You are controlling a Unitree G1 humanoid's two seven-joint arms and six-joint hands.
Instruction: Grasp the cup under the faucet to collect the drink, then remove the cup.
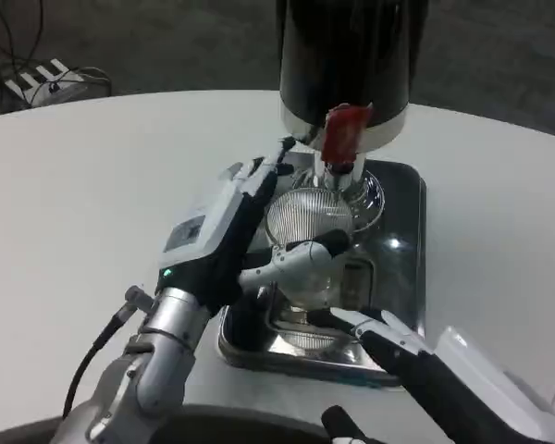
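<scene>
While the left hand [245, 231] lets go of the clear ribbed cup [307, 236], the cup sits upright just under the faucet [340, 171] with its red lever [344, 131], on the metal tray [402, 231] on the white worktop [92, 185]. Near the tray's front edge, the right hand [398, 347] hovers with fingers apart, holding nothing.

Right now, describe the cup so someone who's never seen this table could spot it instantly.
Find the tall black dispenser standing on the steel tray. Directly below its red tap, the left hand lets go of the cup. It is the only clear ribbed glass there.
</scene>
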